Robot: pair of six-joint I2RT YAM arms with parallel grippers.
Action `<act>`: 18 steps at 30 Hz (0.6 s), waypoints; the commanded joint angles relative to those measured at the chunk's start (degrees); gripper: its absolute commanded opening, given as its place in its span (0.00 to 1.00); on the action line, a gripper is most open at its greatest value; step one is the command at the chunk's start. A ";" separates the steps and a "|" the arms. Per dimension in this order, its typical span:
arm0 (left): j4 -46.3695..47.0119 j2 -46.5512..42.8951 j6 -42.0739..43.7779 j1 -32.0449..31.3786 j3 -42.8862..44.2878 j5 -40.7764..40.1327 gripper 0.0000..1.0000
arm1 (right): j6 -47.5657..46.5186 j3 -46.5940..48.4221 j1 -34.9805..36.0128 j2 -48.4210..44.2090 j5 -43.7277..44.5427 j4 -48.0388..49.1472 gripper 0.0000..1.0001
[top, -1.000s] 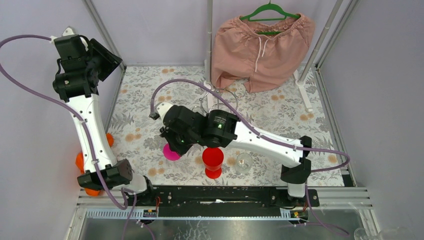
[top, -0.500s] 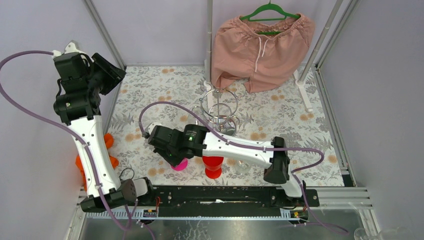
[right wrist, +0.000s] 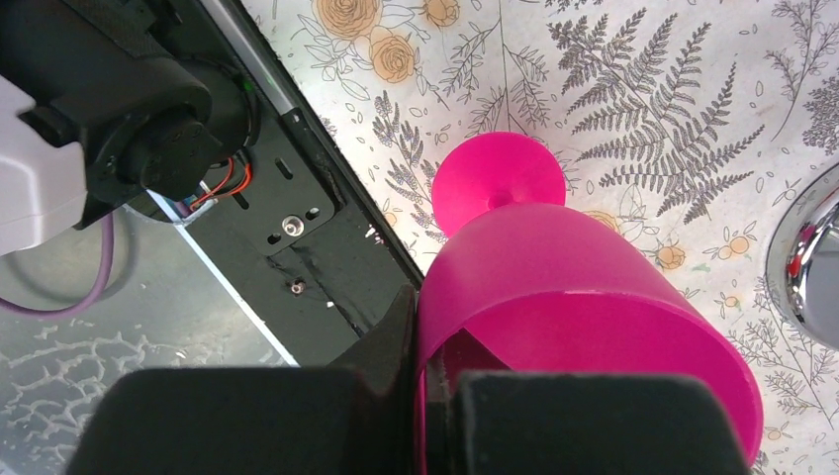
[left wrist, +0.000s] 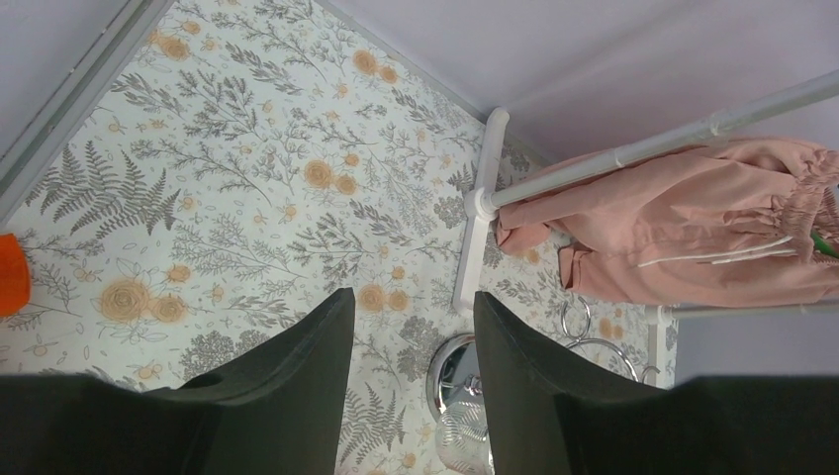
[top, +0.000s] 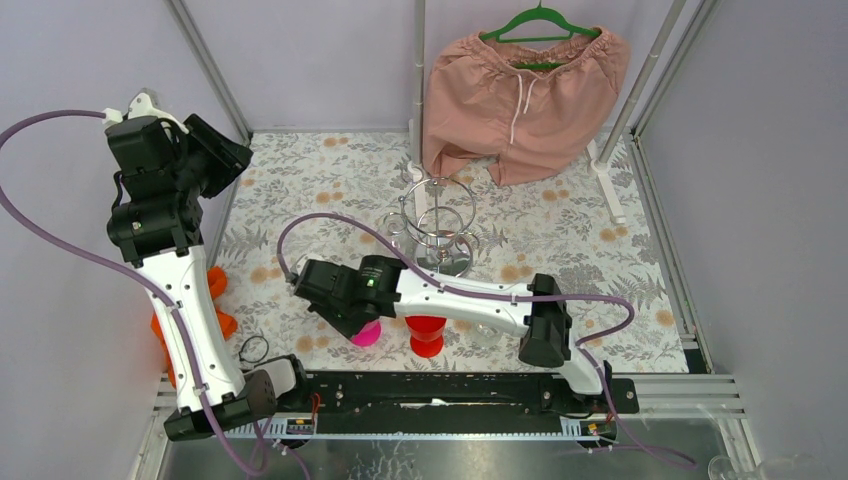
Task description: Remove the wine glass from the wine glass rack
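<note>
While the right gripper (right wrist: 423,341) is pinching the pink wine glass (right wrist: 584,297), apart from the chrome rack (top: 440,222), set-down is seemingly coming next.

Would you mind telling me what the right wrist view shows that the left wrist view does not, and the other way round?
Only the right wrist view shows the right claw shut on the rim of the pink wine glass, and the black mounting rail.
Only the left wrist view shows the open, empty left claw, the pink shorts, the white pole frame and an orange object at the picture's left edge.
Both show the floral tablecloth and part of the wine glass rack, namely its shiny base.
</note>
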 commanded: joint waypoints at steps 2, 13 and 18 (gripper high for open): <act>0.47 0.94 2.11 0.45 2.46 -1.29 0.55 | 0.41 1.22 0.25 2.44 0.46 0.57 0.00; 0.63 0.30 2.51 0.46 1.76 -1.53 0.55 | 0.19 3.73 0.25 5.44 -0.68 -0.17 0.00; 0.63 0.04 2.69 0.45 1.68 -1.62 0.55 | 0.23 4.00 0.25 5.48 -0.66 0.00 0.00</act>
